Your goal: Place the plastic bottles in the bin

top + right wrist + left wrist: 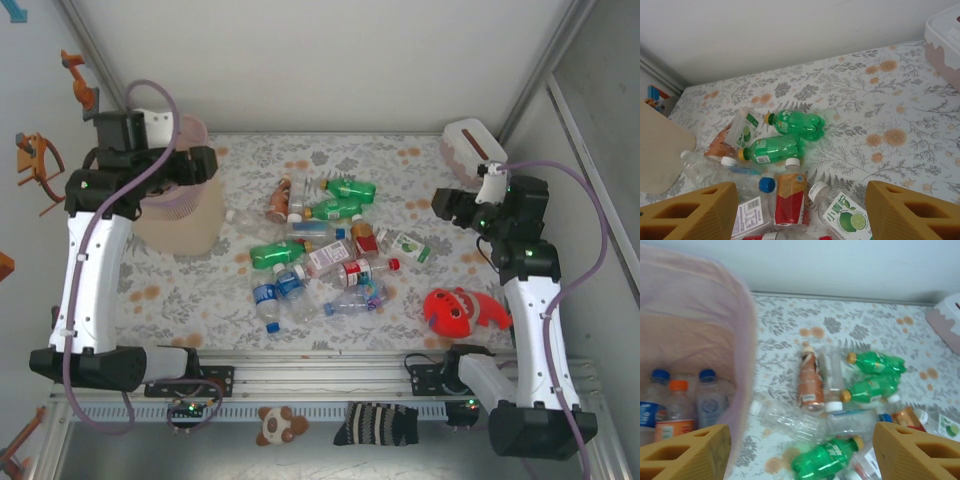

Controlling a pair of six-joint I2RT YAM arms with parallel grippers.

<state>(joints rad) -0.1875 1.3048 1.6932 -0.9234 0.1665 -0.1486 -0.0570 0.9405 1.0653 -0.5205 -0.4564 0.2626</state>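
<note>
- The bin (190,228) stood near the far-left corner of the counter (400,160). Three bottles (677,402) stood upright inside it (two blue caps, one orange).
- The pile (320,250) of loose bottles lay on their sides in the middle of the counter, pointing every way.
- The left end effector (190,165) hung over the bin's mouth. Its fingers (685,452) stood well apart, with nothing between them and nothing touched.
- From it, the pile lay to the right and toward the near edge. The closest piece was a clear bottle (787,420) just beside the bin's wall, with its long axis roughly along the far edge and its white cap toward the bin.
- The right end effector (452,207) hovered near the right edge, between the pile and the tissue box (470,145) at the far-right corner. Its fingers (910,212) were also apart and held nothing.
- A lime-label bottle (842,215) lay close under it on the pile's right fringe, slanted, with its cap toward the far-left.
- Judged from this, the right arm was nearer that fringe and the left arm nearer the clear bottle. Either one would need its fingers set across the bottle's long axis (not along it) before closing.
- A red toy (460,310) lay near the right end of the near edge, well apart from the pile.
</note>
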